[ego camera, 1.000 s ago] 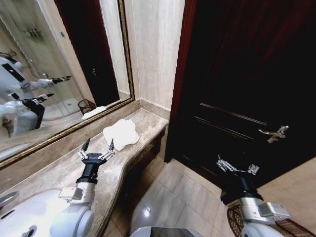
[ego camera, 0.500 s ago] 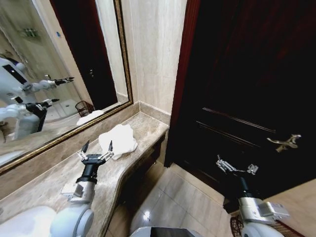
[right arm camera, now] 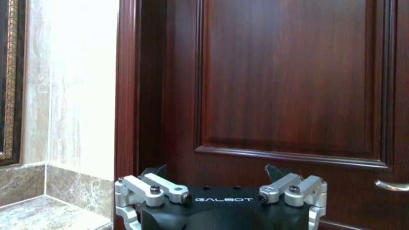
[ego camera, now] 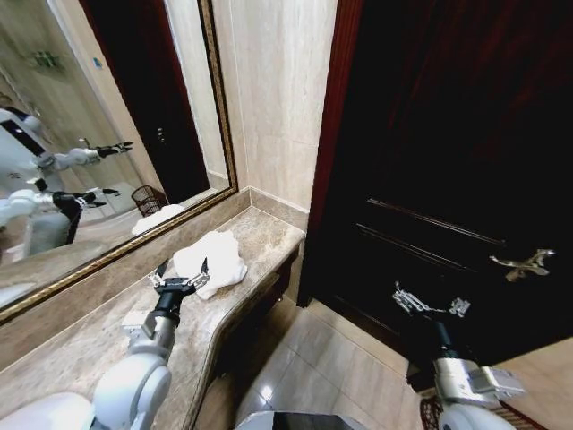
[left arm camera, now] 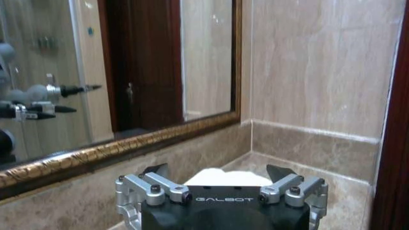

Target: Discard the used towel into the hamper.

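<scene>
The used towel (ego camera: 215,258), white and crumpled, lies on the marble counter (ego camera: 260,235) near its far end by the wall. My left gripper (ego camera: 183,268) hovers open just short of the towel's near edge, fingers pointing at it. In the left wrist view the towel (left arm camera: 227,178) sits between and beyond the open fingers of the left gripper (left arm camera: 217,171). My right gripper (ego camera: 428,301) hangs open over the floor before the dark door; in its own view the right gripper (right arm camera: 216,170) holds nothing. A sliver of the dark woven hamper (ego camera: 426,416) shows on the floor beside my right arm.
A gold-framed mirror (ego camera: 107,161) runs along the counter's back and reflects the arms and a dark basket. The dark wooden door (ego camera: 448,161) with a metal handle (ego camera: 526,263) stands to the right. Tiled floor (ego camera: 313,358) lies between the counter and the door.
The camera has shifted, moving the whole scene. My left gripper has reached forward and now sits closer to the towel. The right arm has held its pose.
</scene>
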